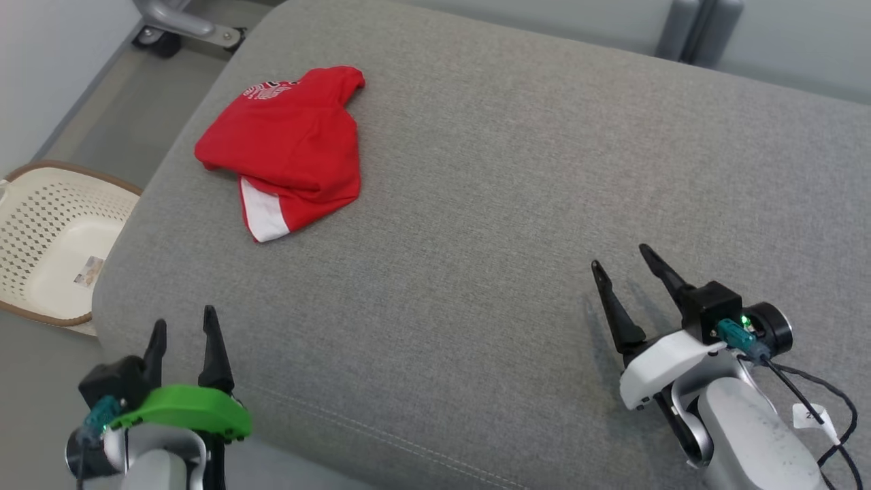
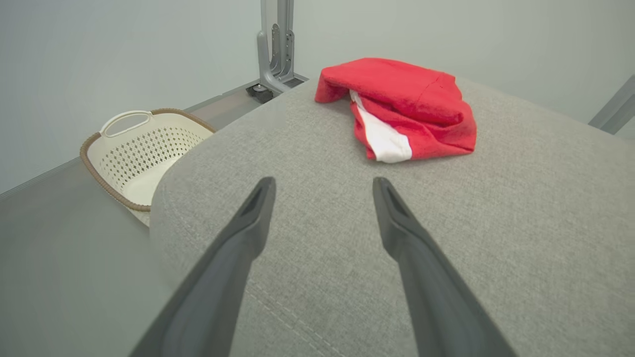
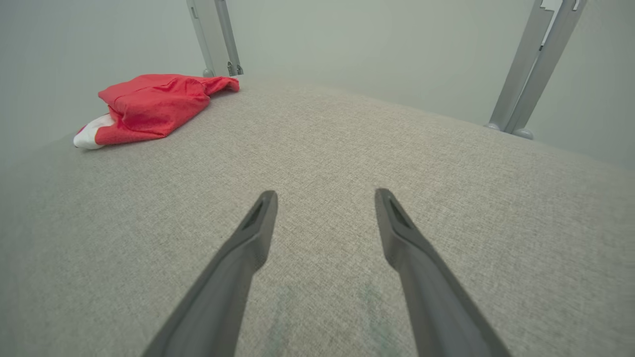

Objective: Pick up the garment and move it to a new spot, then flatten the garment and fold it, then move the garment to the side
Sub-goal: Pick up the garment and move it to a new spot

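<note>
Near the cushion's (image 1: 476, 204) far left corner lies the garment (image 1: 286, 143); along the near edge, left pincer (image 1: 184, 316) and right pincer (image 1: 620, 256) gape empty.

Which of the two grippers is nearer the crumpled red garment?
The left gripper, with the green wrist cover: the red garment lies on its side of the grey upholstered surface. The white-covered right gripper sits farther across.

Crumpled red-and-white cloth garment (image 1: 286, 146) lies on the grey fabric cushion (image 1: 476, 238), far-left part; dark-fingered left gripper (image 1: 184, 316) and right gripper (image 1: 619, 256) gape wide at its near corners.
</note>
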Controlling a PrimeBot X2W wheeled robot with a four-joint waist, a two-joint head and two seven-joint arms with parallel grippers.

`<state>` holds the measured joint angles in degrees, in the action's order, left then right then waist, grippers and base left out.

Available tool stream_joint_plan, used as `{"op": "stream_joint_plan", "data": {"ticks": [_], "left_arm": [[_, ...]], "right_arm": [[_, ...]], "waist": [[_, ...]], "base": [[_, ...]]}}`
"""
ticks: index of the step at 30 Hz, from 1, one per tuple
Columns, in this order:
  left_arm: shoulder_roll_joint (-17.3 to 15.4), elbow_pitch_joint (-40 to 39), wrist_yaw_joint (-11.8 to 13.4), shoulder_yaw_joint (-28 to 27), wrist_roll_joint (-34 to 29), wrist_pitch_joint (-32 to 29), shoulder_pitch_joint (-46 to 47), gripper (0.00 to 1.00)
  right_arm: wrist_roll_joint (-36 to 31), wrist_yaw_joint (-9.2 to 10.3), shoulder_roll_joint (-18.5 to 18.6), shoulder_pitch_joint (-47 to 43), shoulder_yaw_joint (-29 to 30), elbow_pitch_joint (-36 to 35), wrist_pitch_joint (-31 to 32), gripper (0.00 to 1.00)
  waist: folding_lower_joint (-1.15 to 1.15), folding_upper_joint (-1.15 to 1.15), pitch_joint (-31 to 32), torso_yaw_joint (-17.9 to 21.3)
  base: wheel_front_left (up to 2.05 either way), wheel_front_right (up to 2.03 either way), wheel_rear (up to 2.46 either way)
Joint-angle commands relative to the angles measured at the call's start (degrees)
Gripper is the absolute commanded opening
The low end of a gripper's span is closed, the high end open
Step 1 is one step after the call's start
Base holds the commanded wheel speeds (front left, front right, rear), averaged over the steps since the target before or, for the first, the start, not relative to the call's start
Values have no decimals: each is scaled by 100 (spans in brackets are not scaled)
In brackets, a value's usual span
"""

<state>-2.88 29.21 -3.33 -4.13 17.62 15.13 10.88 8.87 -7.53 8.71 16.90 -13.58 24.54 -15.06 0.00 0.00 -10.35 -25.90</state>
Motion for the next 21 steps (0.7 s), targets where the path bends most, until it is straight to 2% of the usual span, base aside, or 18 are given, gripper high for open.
{"op": "stream_joint_plan", "data": {"ticks": [1, 5, 9, 15, 21], "left_arm": [[-39, 99, -64, -58, 16, -3, 220, 100], [-241, 495, -265, -119, 8, -3, 946, 100], [-538, 880, -360, -148, 30, -3, 1590, 100], [-890, 1710, -410, -39, 343, -16, 2336, 100], [-1059, 2285, -412, 303, 866, -198, 2761, 100]], "right_arm": [[-83, 10, 91, 92, -24, -33, -13, 100], [-137, 11, 250, 273, 46, -143, -13, 100], [-154, 10, 338, 386, 109, -248, -13, 100], [-125, 10, 447, 470, 225, -365, -13, 100], [-128, 10, 527, 483, 330, -474, -13, 100]], "waist": [[0, 0, -323, 315], [0, 0, -619, 612], [0, 0, -877, 905], [0, 0, -1180, 1255], [0, 0, -1362, 1472]], "base": [[0, 0, 0], [0, 0, 0], [0, 0, 0], [0, 0, 0], [0, 0, 0]]}}
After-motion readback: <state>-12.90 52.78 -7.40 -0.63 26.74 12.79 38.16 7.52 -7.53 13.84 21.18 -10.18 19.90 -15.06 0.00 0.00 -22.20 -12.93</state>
